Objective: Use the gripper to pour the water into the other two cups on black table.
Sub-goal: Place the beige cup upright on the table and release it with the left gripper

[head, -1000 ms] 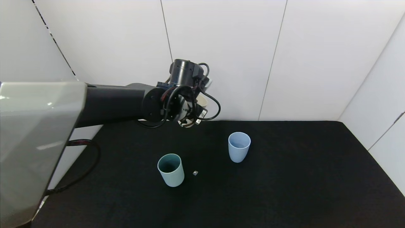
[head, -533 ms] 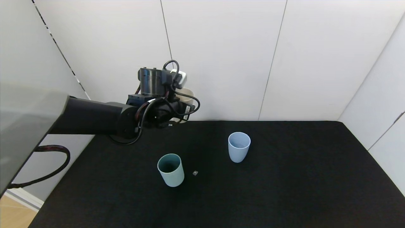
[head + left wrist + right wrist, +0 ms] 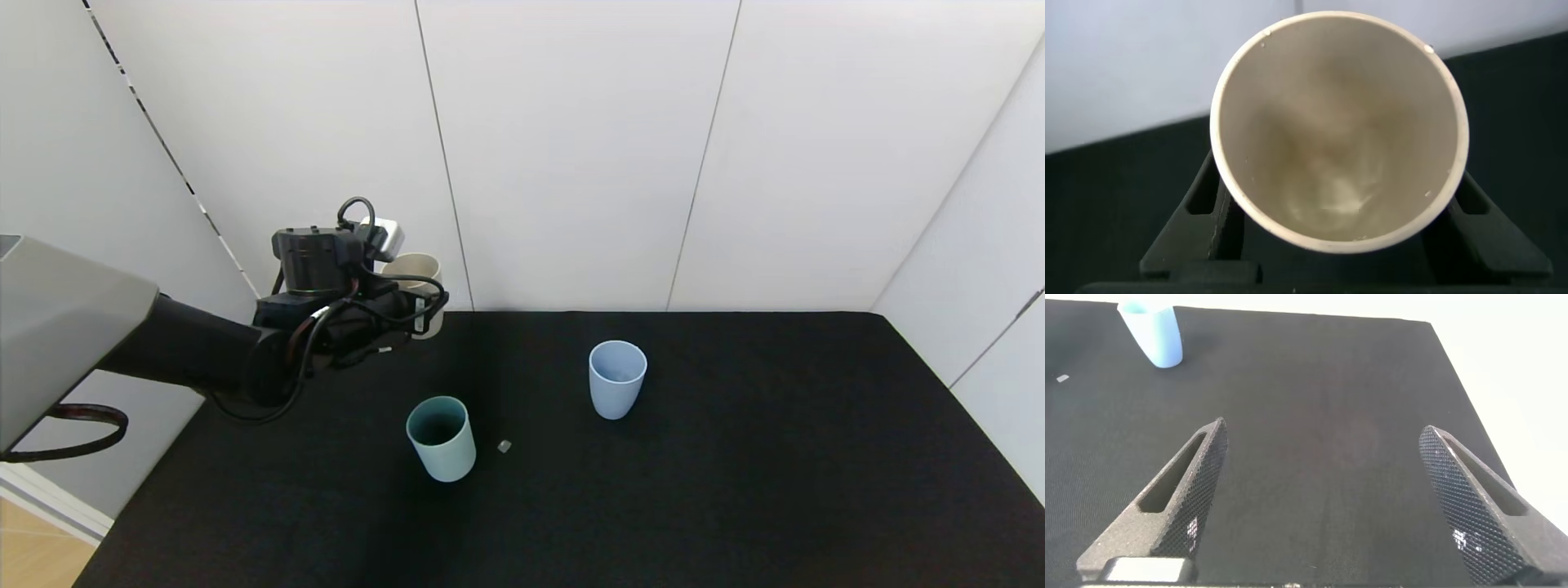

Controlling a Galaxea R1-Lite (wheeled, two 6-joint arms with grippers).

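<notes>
My left gripper (image 3: 411, 309) is shut on a beige tumbler (image 3: 415, 271) and holds it upright at the back left of the black table (image 3: 735, 490). In the left wrist view the beige tumbler (image 3: 1339, 131) sits between the black fingers (image 3: 1200, 220), and its inside shows a glossy wet patch near the bottom. The teal-green cup (image 3: 441, 437) stands in front of that gripper, apart from it. The light blue cup (image 3: 617, 378) stands to the right, also seen in the right wrist view (image 3: 1151, 335). My right gripper (image 3: 1323, 433) is open and empty above the table.
A small grey bit (image 3: 504, 446) lies on the table just right of the teal-green cup, also seen in the right wrist view (image 3: 1061, 377). White wall panels (image 3: 571, 147) stand behind the table. The table's left edge (image 3: 122, 514) drops off beside the left arm.
My left arm has swung left and down with the beige tumbler, from above the back middle of the table to its back left corner. The two cups have not moved.
</notes>
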